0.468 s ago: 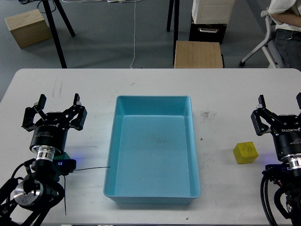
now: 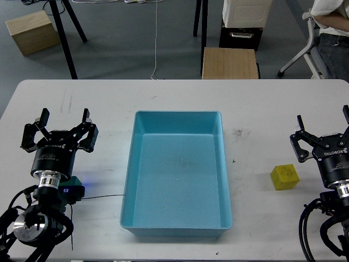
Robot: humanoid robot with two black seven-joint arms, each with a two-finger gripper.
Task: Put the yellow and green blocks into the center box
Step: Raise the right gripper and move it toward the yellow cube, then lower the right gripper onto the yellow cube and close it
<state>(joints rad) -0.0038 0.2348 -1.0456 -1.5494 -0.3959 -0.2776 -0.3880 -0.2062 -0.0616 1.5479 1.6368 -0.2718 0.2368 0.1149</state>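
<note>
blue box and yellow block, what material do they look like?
Blue box: likely molded plastic, with smooth thin walls, rounded corners and a soft sheen; some scuffs on its floor. Yellow block: uniform matte yellow with slightly rounded edges and a faint mark on top; could be foam, plastic or painted wood, cannot tell which.

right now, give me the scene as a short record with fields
container: blue box, centre of the white table, nothing inside
yellow block: yellow block on the table, right of the box, apart from it
green block: mostly hidden under the left arm, only a green edge shows
left end effector: left end effector, open, holding nothing
right end effector: right end effector, open, holding nothing
</note>
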